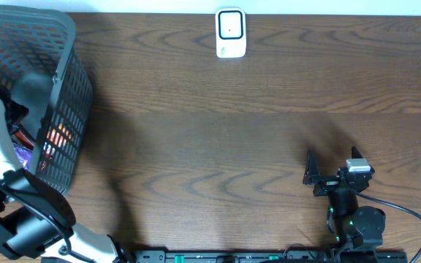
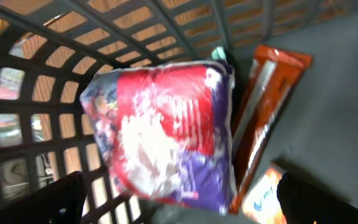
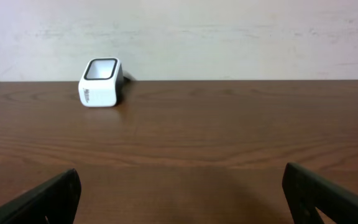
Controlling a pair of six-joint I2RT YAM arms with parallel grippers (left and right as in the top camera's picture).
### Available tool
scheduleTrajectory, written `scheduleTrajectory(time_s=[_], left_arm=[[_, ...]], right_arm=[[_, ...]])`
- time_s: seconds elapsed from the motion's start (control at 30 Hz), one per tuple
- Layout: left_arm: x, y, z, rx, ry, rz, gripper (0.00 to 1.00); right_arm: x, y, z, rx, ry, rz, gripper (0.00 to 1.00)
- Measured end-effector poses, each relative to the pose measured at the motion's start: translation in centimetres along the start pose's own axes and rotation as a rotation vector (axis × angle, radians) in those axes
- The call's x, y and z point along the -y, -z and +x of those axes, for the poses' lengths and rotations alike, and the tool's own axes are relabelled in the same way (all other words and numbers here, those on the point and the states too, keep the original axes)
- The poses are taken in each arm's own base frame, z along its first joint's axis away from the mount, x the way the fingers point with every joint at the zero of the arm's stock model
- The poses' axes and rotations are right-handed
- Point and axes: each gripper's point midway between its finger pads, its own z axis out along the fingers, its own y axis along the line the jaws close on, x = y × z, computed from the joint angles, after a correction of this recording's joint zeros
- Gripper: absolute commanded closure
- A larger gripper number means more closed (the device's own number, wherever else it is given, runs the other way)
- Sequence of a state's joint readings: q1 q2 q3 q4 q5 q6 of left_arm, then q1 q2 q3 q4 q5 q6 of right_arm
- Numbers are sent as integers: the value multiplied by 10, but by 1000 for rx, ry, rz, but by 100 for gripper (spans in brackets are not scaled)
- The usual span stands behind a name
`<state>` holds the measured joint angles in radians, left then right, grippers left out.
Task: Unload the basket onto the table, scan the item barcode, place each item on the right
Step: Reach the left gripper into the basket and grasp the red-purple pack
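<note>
At the lower right of the overhead view, the right claw (image 1: 332,159) is over the brown wooden surface (image 1: 218,146). Its two dark fingers (image 3: 45,198) are spread wide with nothing held; in its own camera they sit in the bottom corners with bare wood between them. At the lower left of the overhead view, the left arm reaches toward the upper left corner and into a grey plastic basket (image 1: 70,51) standing on the surface at the left edge. Inside it the left claw (image 2: 179,208) is likewise released, its fingertips in the bottom corners of its camera's frame and clear of the goods. Just beyond them, mid-frame, a blurred bag (image 2: 166,137) printed in red, purple and white leans against the basket's lattice wall. Just beside it on the right an orange packet (image 2: 271,99) stands on edge, and an orange-and-white packet (image 2: 263,198) shows at the bottom right. Farthest off, at the top centre of the overhead view, a small white scanner (image 1: 231,33) with a dark-rimmed window sits on the surface, well apart from the basket and both claws.
</note>
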<state>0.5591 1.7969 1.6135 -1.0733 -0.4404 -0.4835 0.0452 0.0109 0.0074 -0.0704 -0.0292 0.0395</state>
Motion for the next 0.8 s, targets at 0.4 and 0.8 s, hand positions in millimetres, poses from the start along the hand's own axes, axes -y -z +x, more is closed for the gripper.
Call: scheduleTrajectory(time_s=[0.4, 0.8], left_arm=[[15, -44, 5, 78, 96, -10, 2], [12, -82, 30, 30, 48, -109, 35]], right_arm=[[0, 0, 0, 0, 0, 0, 1], [0, 0, 0, 0, 0, 0, 1]])
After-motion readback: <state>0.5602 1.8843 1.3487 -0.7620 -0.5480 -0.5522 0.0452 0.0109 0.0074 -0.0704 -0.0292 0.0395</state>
